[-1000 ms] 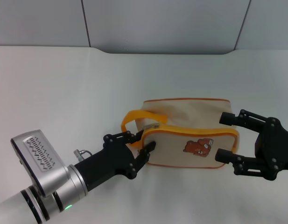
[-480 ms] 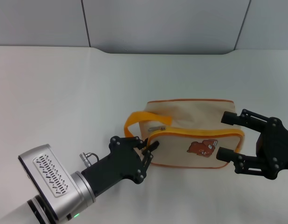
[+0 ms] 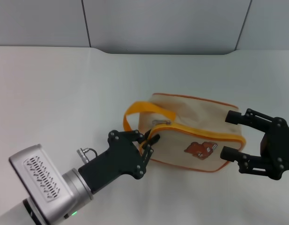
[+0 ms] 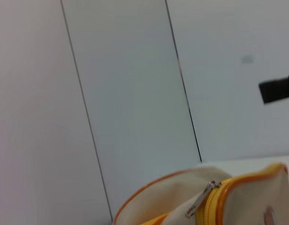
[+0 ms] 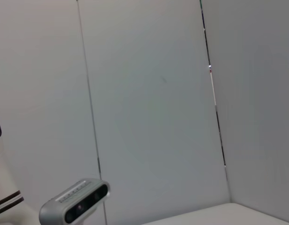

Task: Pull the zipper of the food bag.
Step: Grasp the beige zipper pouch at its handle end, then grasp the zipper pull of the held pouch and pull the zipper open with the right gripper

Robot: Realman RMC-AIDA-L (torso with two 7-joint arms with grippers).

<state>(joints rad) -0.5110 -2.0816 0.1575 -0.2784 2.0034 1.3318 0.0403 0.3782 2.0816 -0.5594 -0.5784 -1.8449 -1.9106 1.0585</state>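
Note:
The beige food bag point(image 3: 196, 117) with orange piping and a brown bear picture lies on the white table point(image 3: 64, 93), tilted. Its orange zipper point(image 3: 200, 132) runs along the top edge of the front panel. The silver pull tab point(image 3: 161, 123) lies near the left end, below the orange loop handle point(image 3: 137, 110). My left gripper point(image 3: 149, 142) is pinched on the bag's left front corner, just below the pull tab and not on it. My right gripper point(image 3: 230, 135) is open, with its fingers on either side of the bag's right end. The left wrist view shows the pull tab point(image 4: 200, 202) and the zipper point(image 4: 214, 206).
Grey wall panels point(image 3: 163, 23) stand behind the table. The left wrist view shows a black fingertip of the right gripper point(image 4: 277, 89) beyond the bag. The right wrist view shows wall, part of the white table and the left arm with its silver camera housing point(image 5: 74, 202).
My left gripper went from open beside the bag's left corner to pinched on it. The bag turned, its right end now lower. The right gripper shifted slightly right.

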